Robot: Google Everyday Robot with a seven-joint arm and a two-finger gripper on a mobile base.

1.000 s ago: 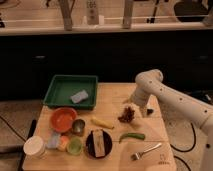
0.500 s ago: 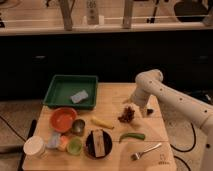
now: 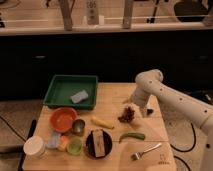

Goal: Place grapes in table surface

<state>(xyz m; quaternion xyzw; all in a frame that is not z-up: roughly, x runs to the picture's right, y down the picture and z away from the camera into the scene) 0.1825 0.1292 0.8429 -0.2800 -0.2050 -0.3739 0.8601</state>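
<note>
At the far left edge of the table [image 3: 115, 95] stands a white cup [image 3: 34, 147], with a pale blue piece [image 3: 53, 140] and a small orange piece [image 3: 63, 142] just beside it. Behind them a green tray [image 3: 57, 92] sits at the table's back left corner and holds a grey-blue sponge [image 3: 79, 96]. In front of the tray rests an orange bowl [image 3: 63, 119], and near it a small dark metal cup [image 3: 78, 126] and a light green cup [image 3: 75, 145]. Further right a dark round plate [image 3: 98, 144] carries a brown block, and a yellow banana-like piece [image 3: 102, 122] lies just behind the plate. The grapes [image 3: 128, 115] lie on the table surface right of centre, a dark red lumpy cluster resting on the wood. A green curved pod [image 3: 131, 136] lies in front of them, and a fork [image 3: 146, 151] lies near the front right corner. The gripper [image 3: 134, 107] hangs just above and beside the grapes, at the end of the white arm [image 3: 170, 97] that reaches in from the right; its fingers are spread apart and released, clasping nothing.
</note>
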